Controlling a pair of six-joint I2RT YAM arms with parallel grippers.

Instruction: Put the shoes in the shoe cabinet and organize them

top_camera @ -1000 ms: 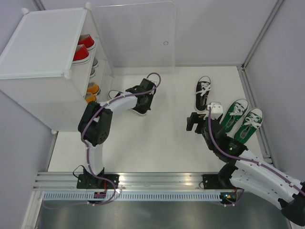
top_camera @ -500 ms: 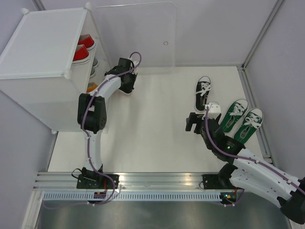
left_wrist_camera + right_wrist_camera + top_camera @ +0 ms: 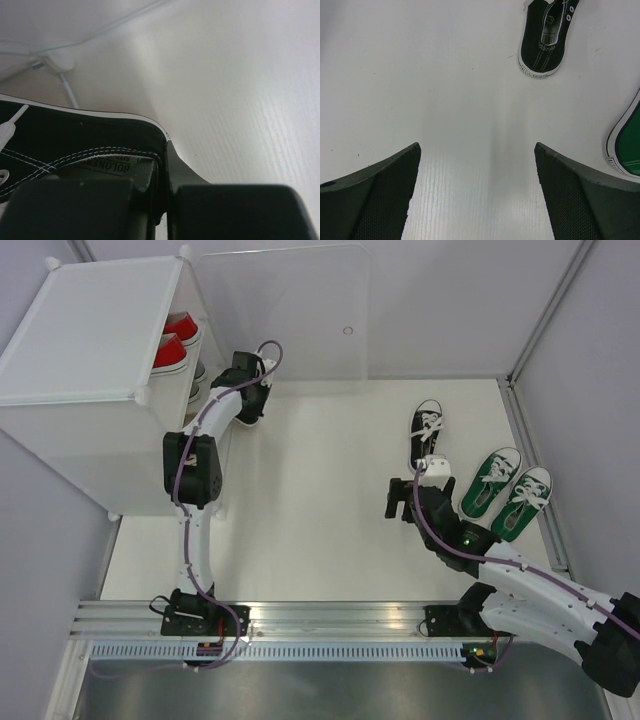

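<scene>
Found left pincer (image 3: 162, 172) clamped tight on the heel collar of a black canvas sneaker (image 3: 75, 132), white-stitched with a white rubber sole, at the front of the translucent white plastic shoe cabinet (image 3: 90, 350). Found right pincer (image 3: 476, 195) spread fully wide, holding nothing, mesh-textured pads (image 3: 380, 200) over smooth white desk (image 3: 320, 520). Noted second black sneaker (image 3: 544, 42) ahead, well apart; green pair (image 3: 505, 490) to its right

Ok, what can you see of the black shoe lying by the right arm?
The black shoe is a canvas-looking lace-up sneaker with white laces, eyelets, stitching and sole rim. It sits upright on its sole on the white table, heel toward the arms, toe away. Nothing touches it; the open right gripper hovers short of its heel.
</scene>
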